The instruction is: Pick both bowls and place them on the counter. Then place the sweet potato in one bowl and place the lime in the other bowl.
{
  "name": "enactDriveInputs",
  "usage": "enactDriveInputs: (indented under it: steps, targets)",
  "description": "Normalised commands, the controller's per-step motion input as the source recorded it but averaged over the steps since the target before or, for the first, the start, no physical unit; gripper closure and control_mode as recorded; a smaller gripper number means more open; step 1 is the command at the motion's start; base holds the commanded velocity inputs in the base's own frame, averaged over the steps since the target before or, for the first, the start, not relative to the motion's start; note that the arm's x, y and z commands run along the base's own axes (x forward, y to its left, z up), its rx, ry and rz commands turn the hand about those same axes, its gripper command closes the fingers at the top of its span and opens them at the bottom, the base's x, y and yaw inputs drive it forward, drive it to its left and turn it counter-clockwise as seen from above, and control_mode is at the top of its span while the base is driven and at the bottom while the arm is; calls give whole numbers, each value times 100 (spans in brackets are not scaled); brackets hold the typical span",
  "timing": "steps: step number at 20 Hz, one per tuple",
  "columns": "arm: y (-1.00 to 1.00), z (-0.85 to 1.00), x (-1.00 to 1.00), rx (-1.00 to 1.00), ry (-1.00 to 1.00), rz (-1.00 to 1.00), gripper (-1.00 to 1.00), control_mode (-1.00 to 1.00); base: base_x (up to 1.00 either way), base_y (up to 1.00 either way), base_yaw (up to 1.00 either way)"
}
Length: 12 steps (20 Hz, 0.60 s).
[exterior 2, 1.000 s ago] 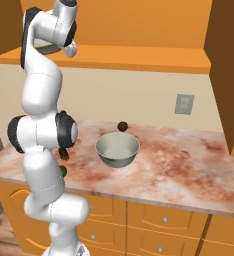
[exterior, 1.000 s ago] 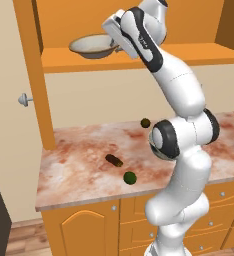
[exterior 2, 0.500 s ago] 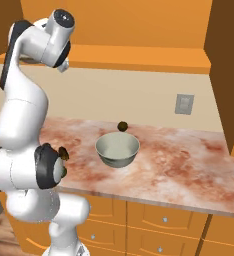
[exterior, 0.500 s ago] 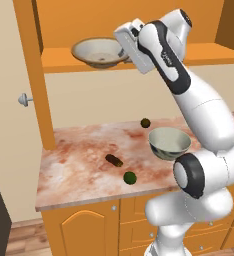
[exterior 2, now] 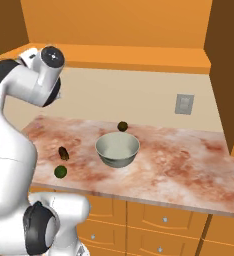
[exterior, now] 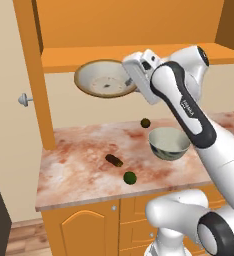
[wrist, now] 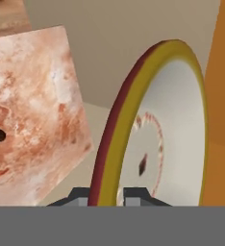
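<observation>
Pinching cream bowl [exterior: 105, 78] by right rim, gripper [exterior: 132, 80] clamped on it, bowl tilted, raised above surface [exterior: 79, 172] in front of shelf [exterior: 64, 57]. Hand view: rim sits between fingertips [wrist: 136, 193]. Grey-green bowl [exterior: 169, 143] upright on surface, right. Sweet potato [exterior: 114, 160] left of it, lime [exterior: 130, 177] at near edge, dull olive ball [exterior: 145, 122] far behind bowl.

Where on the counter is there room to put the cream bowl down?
Bare marble lies right of the grey-green bowl, out toward the counter's far end. The left part has room too, left of the sweet potato and lime; an olive ball is behind the bowl.
</observation>
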Motion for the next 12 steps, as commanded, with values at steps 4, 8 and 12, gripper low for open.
enactDriveInputs:
  steps: [4,8,12]
  targets:
    - [0,-59,-49,-10,0,2,100,-100,0,0,0]
    - [13,-74,-12,-13,6,2,100,-100,0,0,0]
    - [50,-76,11,-10,13,0,100,-100,0,0,0]
